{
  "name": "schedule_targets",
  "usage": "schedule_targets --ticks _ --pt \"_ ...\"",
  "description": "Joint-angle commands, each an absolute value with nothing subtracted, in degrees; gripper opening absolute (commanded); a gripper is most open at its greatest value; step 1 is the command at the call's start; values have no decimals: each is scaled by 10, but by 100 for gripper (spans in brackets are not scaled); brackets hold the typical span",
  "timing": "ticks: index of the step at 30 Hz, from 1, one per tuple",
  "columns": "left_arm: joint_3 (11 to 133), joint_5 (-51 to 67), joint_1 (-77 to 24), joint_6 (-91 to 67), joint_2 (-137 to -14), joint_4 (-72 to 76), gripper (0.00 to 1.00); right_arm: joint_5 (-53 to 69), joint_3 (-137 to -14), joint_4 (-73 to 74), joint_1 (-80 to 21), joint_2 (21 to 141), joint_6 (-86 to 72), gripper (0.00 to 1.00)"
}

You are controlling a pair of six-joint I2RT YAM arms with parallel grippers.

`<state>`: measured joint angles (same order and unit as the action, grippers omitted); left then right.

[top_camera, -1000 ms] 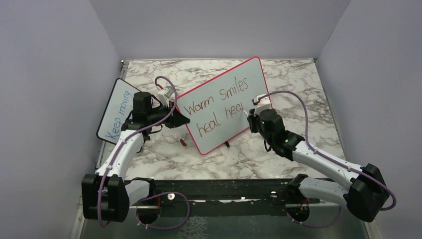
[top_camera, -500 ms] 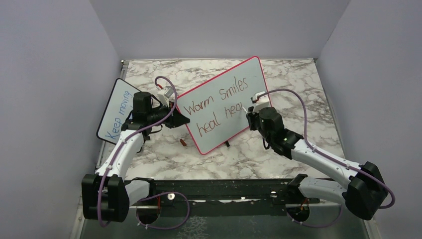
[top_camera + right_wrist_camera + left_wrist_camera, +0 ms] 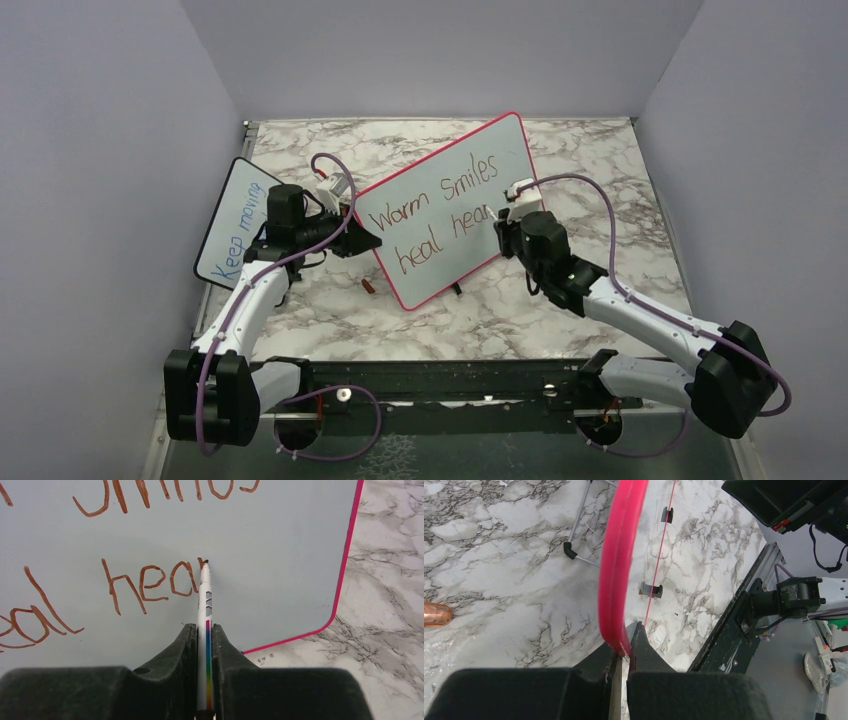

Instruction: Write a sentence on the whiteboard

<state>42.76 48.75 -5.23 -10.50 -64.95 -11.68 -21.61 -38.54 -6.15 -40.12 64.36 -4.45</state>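
From above, the whiteboard (image 3: pixel 505 150) is standing tilted on the marble table (image 3: pixel 600 200). The sentence (image 3: pixel 432 197) is reading "Warm Smiles / heal hear" so far. The left gripper (image 3: pixel 365 240) is clamping the whiteboard's left edge. The right gripper (image 3: pixel 500 232) is working at the end of the lower line, on the whiteboard's right half. A smaller board (image 3: pixel 235 225) is leaning just off the whiteboard's left side.

At the left wrist, the left gripper (image 3: pixel 625 645) is pinching the whiteboard (image 3: pixel 621 555) by its pink frame, jaws narrowed and only the tips biting. That shallow hold is looking risky: writing pressure could be twisting the frame out of it.

At the right wrist, the right gripper (image 3: pixel 204 630) is squeezing a marker (image 3: pixel 205 595), whose tip is touching the whiteboard (image 3: pixel 280 555) where the sentence (image 3: pixel 150 582) is ending. Pushing too hard could be sliding the marker back between the jaws or tipping the whiteboard. Too little pressure could be breaking the stroke.
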Motion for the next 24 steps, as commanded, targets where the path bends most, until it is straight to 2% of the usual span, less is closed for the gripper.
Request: schedule_targets --ticks 1,24 --pt "426 393 -42 -47 -665 -147 0 -232 -406 -83 -393 652 -40 0" --pt "425 390 -42 -47 -663 -147 0 -241 -374 -44 -389 614 -60 0"
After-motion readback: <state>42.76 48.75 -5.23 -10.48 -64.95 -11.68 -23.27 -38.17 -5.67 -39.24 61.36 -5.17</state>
